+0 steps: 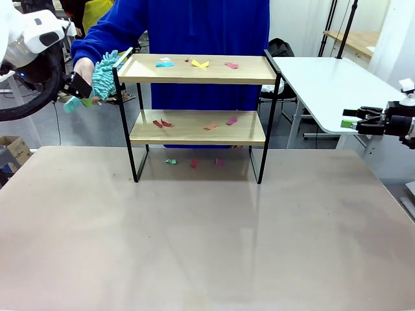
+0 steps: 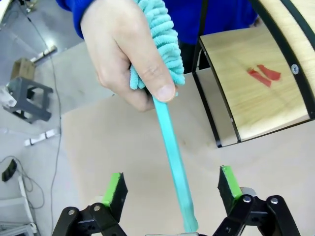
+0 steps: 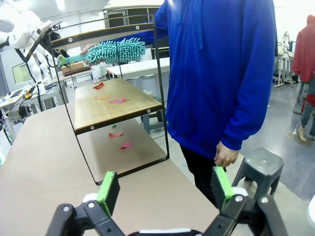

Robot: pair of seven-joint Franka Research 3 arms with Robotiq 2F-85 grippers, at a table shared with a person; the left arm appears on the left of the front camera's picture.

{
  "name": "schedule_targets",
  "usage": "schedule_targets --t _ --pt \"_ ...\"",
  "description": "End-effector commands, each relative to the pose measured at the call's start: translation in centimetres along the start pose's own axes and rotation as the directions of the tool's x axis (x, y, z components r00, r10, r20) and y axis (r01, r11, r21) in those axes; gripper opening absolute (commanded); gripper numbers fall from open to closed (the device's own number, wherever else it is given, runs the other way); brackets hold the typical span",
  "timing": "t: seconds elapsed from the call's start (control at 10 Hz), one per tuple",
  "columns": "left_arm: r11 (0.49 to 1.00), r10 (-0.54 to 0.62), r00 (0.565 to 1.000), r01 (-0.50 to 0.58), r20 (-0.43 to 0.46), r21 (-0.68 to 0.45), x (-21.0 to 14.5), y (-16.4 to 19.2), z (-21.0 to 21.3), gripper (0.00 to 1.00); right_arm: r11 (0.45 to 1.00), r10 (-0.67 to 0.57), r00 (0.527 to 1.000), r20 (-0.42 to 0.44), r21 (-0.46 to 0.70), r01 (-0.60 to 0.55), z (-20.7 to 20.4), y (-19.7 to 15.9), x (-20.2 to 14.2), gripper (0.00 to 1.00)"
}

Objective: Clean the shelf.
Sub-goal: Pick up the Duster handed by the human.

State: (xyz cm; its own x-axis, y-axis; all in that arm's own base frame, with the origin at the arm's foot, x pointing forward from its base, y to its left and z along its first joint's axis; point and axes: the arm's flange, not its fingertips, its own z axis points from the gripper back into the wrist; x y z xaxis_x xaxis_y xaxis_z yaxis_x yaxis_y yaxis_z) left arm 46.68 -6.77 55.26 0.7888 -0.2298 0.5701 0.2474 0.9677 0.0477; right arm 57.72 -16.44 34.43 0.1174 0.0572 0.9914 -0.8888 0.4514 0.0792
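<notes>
**Front:** left claw [image 1: 78, 95] is in front of the hand [image 1: 84, 67] and the duster [image 1: 104, 74], and its gap is unreadable here. Shelf [image 1: 198, 78] sits just right of that claw, broadside to the camera, long axis left-right. Its near rail end is almost at the duster head. Scraps [image 1: 200, 63] lie on both boards and on the table underneath. Right claw [image 1: 353, 120] is well off to the shelf's right at the frame edge, arm cut off, fingers pointing toward the shelf. Its gap is hard to make out here.

**Left wrist:** left claw [image 2: 171, 186] fingers are wide apart, both pads bare. Duster [image 2: 170, 132] handle runs up between them, touching neither, its end at the bottom edge. Hand [image 2: 128, 54] ahead of the claw grips where the handle meets the head, and the head's top is cut off. Shelf [image 2: 256, 93] is ahead-right. Only part of the lower board, a leg and a strip of the top board show, with two red scraps [image 2: 263, 74] on the lower board.

**Right wrist:** right claw [image 3: 165, 189] is spread, nothing between the fingers. Shelf [image 3: 118, 103] is ahead-left, seen end-on, long axis running away from the claw. Only the top board's near edge shows. Duster [image 3: 115, 50] head is at the far end, level with the top tier.
</notes>
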Motion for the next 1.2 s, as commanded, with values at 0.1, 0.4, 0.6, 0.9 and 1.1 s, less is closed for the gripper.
schedule_targets --t 0.1,0.4,0.6,0.9,1.1 --pt "1.000 0.003 1.000 -0.003 0.005 0.031 0.35 -0.48 0.35 0.00 1.000 0.014 1.000 0.002 0.002 -0.014 -0.16 0.23 0.17 1.00" --pt "0.999 -0.001 1.000 0.002 -0.023 0.040 0.35 -0.59 0.15 0.00 1.000 0.014 1.000 0.002 0.002 -0.014 -0.16 0.23 0.17 1.00" --pt "0.999 0.000 0.999 0.001 -0.032 0.044 0.40 -0.77 -0.01 0.00 1.000 0.014 1.000 0.002 0.002 -0.014 -0.16 0.23 0.17 1.00" --pt "0.998 0.020 0.998 -0.017 -0.053 0.055 0.53 -0.95 -0.16 0.00 1.000 0.014 1.000 0.002 0.002 -0.014 -0.16 0.23 0.17 1.00" --pt "0.994 0.086 0.993 -0.080 -0.078 0.075 0.52 -1.11 -0.14 0.00 1.000 0.014 1.000 0.002 0.002 -0.014 -0.16 0.23 0.17 1.00"
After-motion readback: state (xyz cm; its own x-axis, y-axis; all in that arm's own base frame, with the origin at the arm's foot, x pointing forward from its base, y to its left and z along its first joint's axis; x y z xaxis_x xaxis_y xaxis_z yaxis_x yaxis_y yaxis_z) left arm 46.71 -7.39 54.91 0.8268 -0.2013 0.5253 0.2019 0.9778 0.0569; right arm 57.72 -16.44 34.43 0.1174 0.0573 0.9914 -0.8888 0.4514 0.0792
